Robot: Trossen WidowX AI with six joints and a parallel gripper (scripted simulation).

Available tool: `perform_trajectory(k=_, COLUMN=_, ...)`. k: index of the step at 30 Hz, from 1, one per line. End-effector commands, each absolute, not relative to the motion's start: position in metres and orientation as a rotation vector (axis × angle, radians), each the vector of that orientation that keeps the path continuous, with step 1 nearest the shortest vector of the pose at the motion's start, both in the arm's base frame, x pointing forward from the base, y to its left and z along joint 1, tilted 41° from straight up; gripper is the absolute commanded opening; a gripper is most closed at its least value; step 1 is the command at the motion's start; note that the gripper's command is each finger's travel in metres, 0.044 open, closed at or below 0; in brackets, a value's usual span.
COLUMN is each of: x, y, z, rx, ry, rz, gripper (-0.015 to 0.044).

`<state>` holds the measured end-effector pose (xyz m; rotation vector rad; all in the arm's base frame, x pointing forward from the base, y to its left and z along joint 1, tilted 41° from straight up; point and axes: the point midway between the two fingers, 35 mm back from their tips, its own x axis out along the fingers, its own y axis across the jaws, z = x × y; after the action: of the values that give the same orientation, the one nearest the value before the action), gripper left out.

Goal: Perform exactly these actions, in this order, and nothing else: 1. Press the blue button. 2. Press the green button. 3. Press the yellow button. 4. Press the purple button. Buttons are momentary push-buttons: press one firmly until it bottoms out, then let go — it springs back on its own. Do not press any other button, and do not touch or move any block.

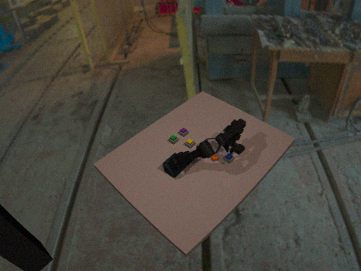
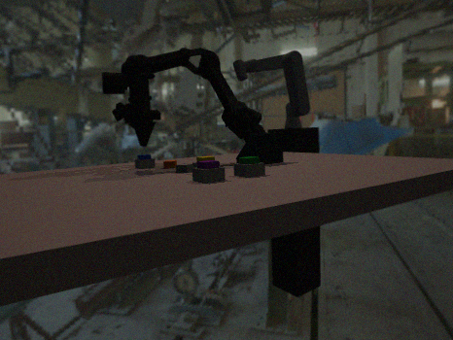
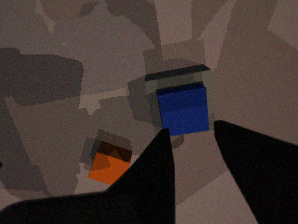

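My gripper (image 2: pixel 144 145) (image 3: pixel 191 132) points down above the blue button (image 1: pixel 228 156) (image 2: pixel 144 157) (image 3: pixel 184 112). Its fingers are partly open with nothing between them. In the exterior view a gap shows between the fingertips and the blue cap, which stands raised on its grey base. The green button (image 1: pixel 173 138) (image 2: pixel 249 159), yellow button (image 1: pixel 190 142) (image 2: pixel 205 158) and purple button (image 1: pixel 183 131) (image 2: pixel 208 164) form a group away from the gripper, caps raised. In the exterior view the purple button partly hides the yellow one's base.
An orange block (image 1: pixel 214 158) (image 2: pixel 169 164) (image 3: pixel 111 167) lies beside the blue button, partly behind a finger in the wrist view. A small dark block (image 2: pixel 184 168) lies between it and the button group. The arm crosses above the table (image 1: pixel 186 224) (image 2: pixel 97 214).
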<state>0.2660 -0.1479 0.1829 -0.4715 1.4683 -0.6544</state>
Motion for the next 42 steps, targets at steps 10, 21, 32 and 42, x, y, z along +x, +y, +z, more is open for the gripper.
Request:
perform_trajectory(k=10, x=0.266, y=-0.151, z=0.179, rx=-0.473, ry=1.467, rz=-0.651, gripper=0.002)
perform_trajectory(k=21, x=0.266, y=-0.163, z=0.166, rx=-0.474, ry=1.466, rz=-0.652, gripper=0.002)
perform_trajectory(k=32, x=0.265, y=-0.171, z=0.157, rx=-0.475, ry=1.466, rz=-0.653, gripper=0.002)
perform_trajectory(k=42, x=0.265, y=-0.171, z=0.157, rx=-0.475, ry=1.466, rz=-0.653, gripper=0.002)
